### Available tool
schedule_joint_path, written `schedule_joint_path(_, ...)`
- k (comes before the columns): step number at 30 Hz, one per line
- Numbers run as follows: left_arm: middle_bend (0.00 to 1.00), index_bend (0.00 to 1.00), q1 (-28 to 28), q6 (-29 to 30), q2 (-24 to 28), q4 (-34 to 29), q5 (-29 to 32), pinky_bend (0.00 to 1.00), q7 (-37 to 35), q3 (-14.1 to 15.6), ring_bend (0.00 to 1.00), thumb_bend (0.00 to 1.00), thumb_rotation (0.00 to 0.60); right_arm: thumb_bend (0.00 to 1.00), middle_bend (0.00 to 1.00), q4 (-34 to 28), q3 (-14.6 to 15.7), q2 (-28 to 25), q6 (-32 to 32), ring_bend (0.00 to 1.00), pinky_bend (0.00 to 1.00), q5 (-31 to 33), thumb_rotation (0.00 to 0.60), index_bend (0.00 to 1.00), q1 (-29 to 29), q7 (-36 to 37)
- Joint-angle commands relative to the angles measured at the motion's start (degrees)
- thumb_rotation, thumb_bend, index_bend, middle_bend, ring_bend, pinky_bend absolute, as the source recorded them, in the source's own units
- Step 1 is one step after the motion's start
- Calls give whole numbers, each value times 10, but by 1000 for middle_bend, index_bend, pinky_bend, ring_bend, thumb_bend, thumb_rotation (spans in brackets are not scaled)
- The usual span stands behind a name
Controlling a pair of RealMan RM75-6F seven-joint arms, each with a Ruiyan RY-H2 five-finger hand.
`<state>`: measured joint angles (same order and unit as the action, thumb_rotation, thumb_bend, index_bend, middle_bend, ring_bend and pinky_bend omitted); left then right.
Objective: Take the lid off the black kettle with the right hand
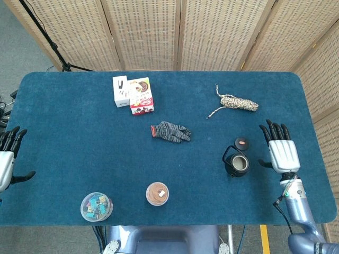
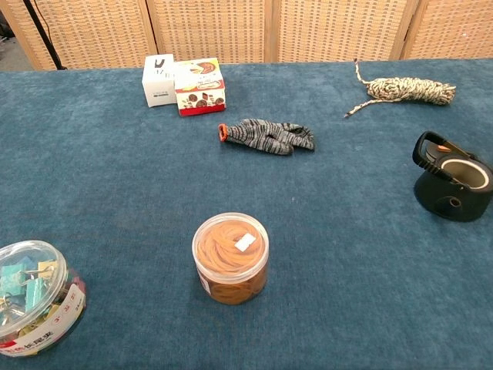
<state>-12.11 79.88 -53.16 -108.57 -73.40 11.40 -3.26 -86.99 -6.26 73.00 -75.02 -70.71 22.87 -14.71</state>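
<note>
At the far left edge the left hand [image 1: 5, 159] waits spread and empty, apart from everything. Moving right, a clear tub of coloured clips [image 1: 96, 206], a jar of orange rubber bands [image 1: 157, 193], two small cartons [image 1: 133, 94] and a grey knitted glove [image 1: 170, 131] lie well away, obstructing nothing. The black kettle [image 1: 236, 164] stands open-mouthed, its small dark lid [image 1: 242, 143] resting on the blue cloth table [image 1: 63, 132] just behind it, so the removal looks done. A coil of twine [image 1: 237, 102] lies further back. The right hand [image 1: 280, 152] hovers beside the kettle, fingers splayed, holding nothing.
</note>
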Motion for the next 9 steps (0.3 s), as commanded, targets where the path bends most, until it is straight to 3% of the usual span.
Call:
schedule_joint_path(1,0,0,10,5,-12,13,-6,0,-10,8,0,0,600,0,0,-2,21,-14,-37,0,0,-32,600,36,-33,24)
schedule_joint_path(9,0,0,27,13,-33,42,-26,0,-27,19,0,0,600,0,0,6,45,-17,-123,0,0,-86,600,35,-96,55)
